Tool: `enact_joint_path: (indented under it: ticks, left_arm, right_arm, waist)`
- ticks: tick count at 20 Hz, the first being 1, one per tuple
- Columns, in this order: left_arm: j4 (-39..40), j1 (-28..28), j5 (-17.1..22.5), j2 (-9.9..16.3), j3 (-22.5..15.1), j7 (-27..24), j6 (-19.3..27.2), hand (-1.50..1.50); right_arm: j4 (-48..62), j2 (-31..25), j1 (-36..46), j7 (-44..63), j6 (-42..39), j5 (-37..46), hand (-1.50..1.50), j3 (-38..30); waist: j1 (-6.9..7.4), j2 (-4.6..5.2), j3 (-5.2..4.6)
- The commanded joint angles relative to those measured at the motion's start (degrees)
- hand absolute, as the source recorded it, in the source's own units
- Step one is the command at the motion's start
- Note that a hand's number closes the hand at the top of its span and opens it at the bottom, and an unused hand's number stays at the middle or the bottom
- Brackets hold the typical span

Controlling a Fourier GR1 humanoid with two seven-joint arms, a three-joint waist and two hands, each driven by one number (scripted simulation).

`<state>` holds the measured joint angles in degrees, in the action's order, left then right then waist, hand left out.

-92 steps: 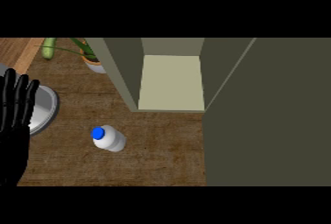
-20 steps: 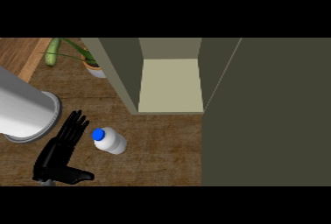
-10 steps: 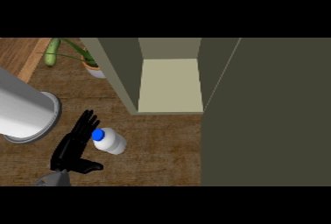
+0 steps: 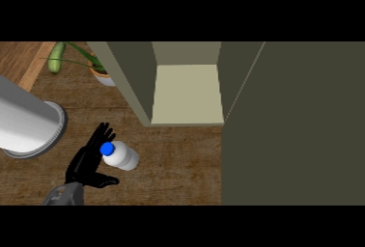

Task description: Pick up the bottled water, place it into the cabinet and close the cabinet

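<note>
Bottled water with a blue cap stands on the wooden counter, ungrasped, as the left hand, fingers spread straight, sits just beside it, the open cabinet awaiting both the bottle and closing.

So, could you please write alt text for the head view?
A black hand with straight fingers sits against the left side of a blue-capped bottle on a wooden counter. Behind stands an open cabinet, with a plant at upper left.
</note>
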<state>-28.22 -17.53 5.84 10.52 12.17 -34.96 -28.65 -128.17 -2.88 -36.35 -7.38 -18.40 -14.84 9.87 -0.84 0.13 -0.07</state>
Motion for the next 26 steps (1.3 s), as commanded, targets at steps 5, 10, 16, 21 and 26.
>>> enact_joint_path:
  ticks: [5, 10, 16, 21, 26]
  left_arm:
    - [9.5, -6.6, -0.6, -2.0, 0.4, -3.2, -0.6, -1.50]
    - [12.5, -6.7, 0.4, -1.8, 1.1, -5.1, -4.8, -1.50]
    - [12.8, -6.8, 0.7, -4.8, 0.3, -3.9, -6.9, -1.50]
    - [13.3, -6.4, 1.5, -3.5, 0.4, -3.7, -12.0, -1.50]
    - [11.0, -5.5, 0.9, -4.6, -1.1, -4.7, -12.6, -1.50]
  right_arm:
    - [-0.7, 1.8, -2.7, -1.2, 0.5, 3.2, -1.50, 4.4]
    - [-1.0, 0.2, -2.7, -1.7, -0.6, -0.2, -1.50, 0.9]
    - [-1.7, 0.3, 0.0, 2.3, 0.9, 0.5, -1.50, 2.5]
    - [0.9, -0.3, -1.3, -0.1, -0.5, 0.3, -1.50, 1.4]
    - [2.4, 1.1, -2.2, -3.1, -0.3, 3.2, -1.50, 3.7]
  waist:
    - [-0.42, 0.02, -0.03]
    - [-0.63, 0.11, -0.05]
    - [-0.38, 0.11, -0.07]
    - [-0.74, 0.19, -0.08]
    - [-0.35, -0.06, -0.02]
